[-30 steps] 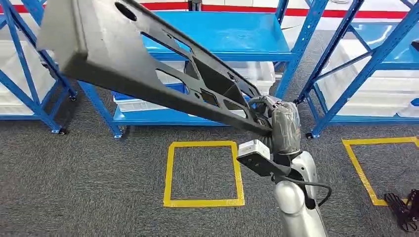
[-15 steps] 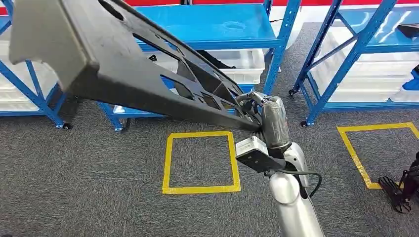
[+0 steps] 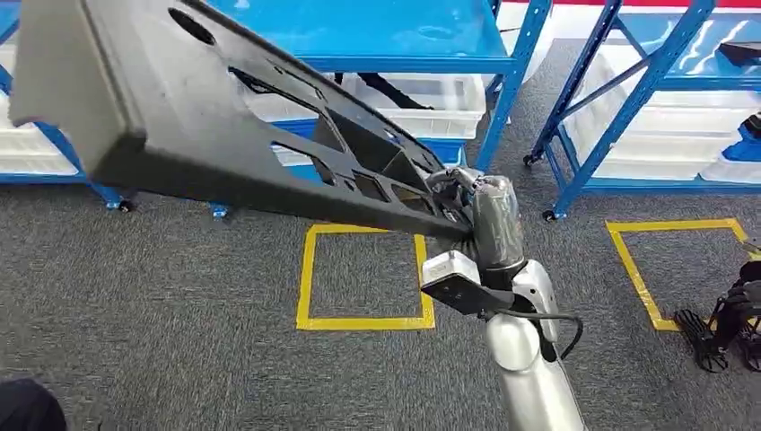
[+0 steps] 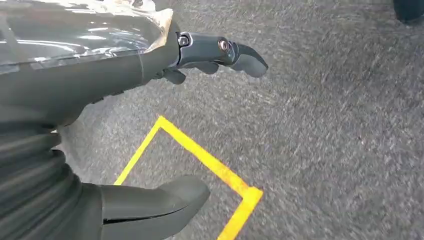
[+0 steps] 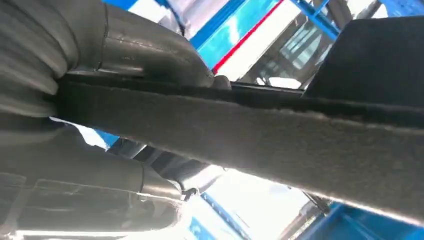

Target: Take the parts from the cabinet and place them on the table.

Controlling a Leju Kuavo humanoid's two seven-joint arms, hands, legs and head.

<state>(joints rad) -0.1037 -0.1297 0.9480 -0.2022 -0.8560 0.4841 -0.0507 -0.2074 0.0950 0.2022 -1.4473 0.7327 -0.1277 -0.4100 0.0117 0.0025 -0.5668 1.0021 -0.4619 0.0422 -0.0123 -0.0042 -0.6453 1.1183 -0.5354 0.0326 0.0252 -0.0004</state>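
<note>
A long black plastic part (image 3: pixel 224 135) with several cut-outs stretches from the upper left toward the middle of the head view, raised above the floor. My right hand (image 3: pixel 480 211) grips its far end. The right wrist view shows the same black part (image 5: pixel 280 135) as a thick dark bar clamped between my thumb (image 5: pixel 125 45) and fingers (image 5: pixel 90 170). My left hand (image 4: pixel 125 125) hangs over the grey carpet with thumb and fingers spread and nothing between them.
Blue metal shelving racks (image 3: pixel 511 81) with white bins (image 3: pixel 422 94) stand ahead and at the right (image 3: pixel 628 99). Yellow tape squares (image 3: pixel 363 274) mark the grey carpet, another at the right (image 3: pixel 677 269). A dark object (image 3: pixel 722 328) sits at the right edge.
The whole scene has shifted as the camera moved; racks slid up and left in the picture. The black part stays gripped in my right hand, swung slightly lower and leftward.
</note>
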